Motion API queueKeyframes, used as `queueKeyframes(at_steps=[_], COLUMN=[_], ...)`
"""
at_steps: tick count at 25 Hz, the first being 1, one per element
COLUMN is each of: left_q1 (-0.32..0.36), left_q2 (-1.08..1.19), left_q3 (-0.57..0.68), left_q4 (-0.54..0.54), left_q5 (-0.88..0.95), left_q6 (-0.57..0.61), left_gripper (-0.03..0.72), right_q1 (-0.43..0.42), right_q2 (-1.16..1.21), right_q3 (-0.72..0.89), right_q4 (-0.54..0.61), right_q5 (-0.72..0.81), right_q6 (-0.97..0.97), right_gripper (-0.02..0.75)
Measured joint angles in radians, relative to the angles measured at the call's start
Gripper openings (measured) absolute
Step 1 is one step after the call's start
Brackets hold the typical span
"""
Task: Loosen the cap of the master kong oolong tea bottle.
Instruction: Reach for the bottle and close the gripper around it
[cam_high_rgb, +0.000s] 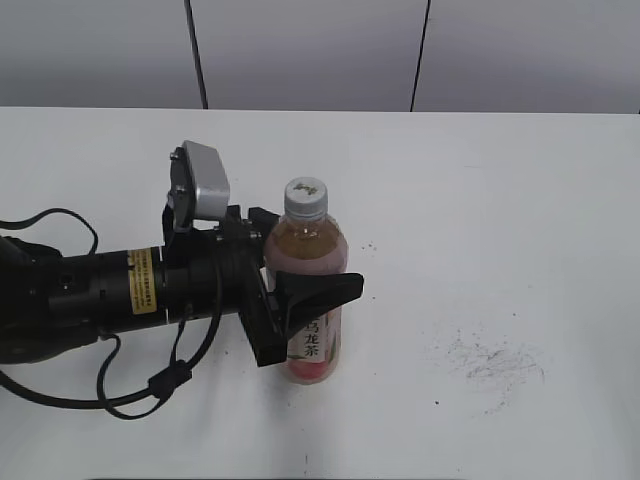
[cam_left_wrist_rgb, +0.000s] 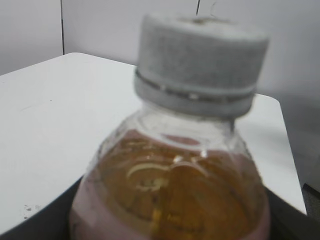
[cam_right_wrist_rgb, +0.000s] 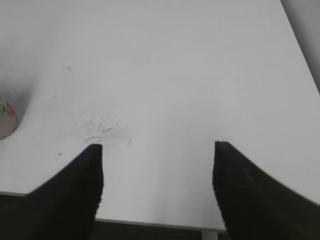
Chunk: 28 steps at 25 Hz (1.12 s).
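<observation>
The master kong oolong tea bottle (cam_high_rgb: 310, 250) stands upright on the white table (cam_high_rgb: 480, 200), amber tea inside and a pink label with black characters. Its white ribbed cap (cam_high_rgb: 306, 197) sits on the neck. My left gripper (cam_high_rgb: 310, 268) reaches in from the left and is shut on the bottle's body below the shoulder. In the left wrist view the bottle (cam_left_wrist_rgb: 170, 190) and cap (cam_left_wrist_rgb: 197, 65) fill the frame, with the left gripper (cam_left_wrist_rgb: 170, 222) fingers at the bottom corners. My right gripper (cam_right_wrist_rgb: 157, 150) is open and empty over bare table; the bottle (cam_right_wrist_rgb: 5, 120) peeks in at the left edge.
A patch of dark scuff marks (cam_high_rgb: 495, 360) lies on the table to the right of the bottle; it also shows in the right wrist view (cam_right_wrist_rgb: 102, 130). The table's near edge (cam_right_wrist_rgb: 150, 222) runs under the right gripper. A grey panelled wall (cam_high_rgb: 300, 50) stands behind the table.
</observation>
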Motion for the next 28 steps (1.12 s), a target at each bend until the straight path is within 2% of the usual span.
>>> queueKeyframes(at_steps=[3,6,10,12,18,24,28], left_q1=[0.0,0.0,0.0,0.0,0.0,0.0,-0.001], left_q2=[0.0,0.0,0.0,0.0,0.0,0.0,0.0], left_q3=[0.0,0.0,0.0,0.0,0.0,0.0,0.0], left_q4=[0.0,0.0,0.0,0.0,0.001,0.001,0.001], left_q5=[0.0,0.0,0.0,0.0,-0.001,-0.002,-0.002], left_q6=[0.0,0.0,0.0,0.0,0.0,0.001,0.001], left_gripper=[0.445,0.445,0.445,0.445,0.445,0.445,0.445], right_q1=[0.0,0.0,0.019,0.057,0.232,0.466,0.605], right_q2=[0.152,0.349,0.604,0.719,1.037,1.306,1.47], right_q3=[-0.04,-0.114,-0.267,-0.355,-0.621,-0.878,-1.049], right_q4=[0.073,0.143,0.192,0.204,0.202,0.023,-0.042], right_q5=[-0.028,0.008,0.035,0.045,0.108,0.154,0.162], right_q6=[-0.186,-0.342,-0.402,-0.406,-0.401,-0.26,-0.109], right_gripper=[0.461,0.4,0.375,0.374,0.374,0.372,0.372])
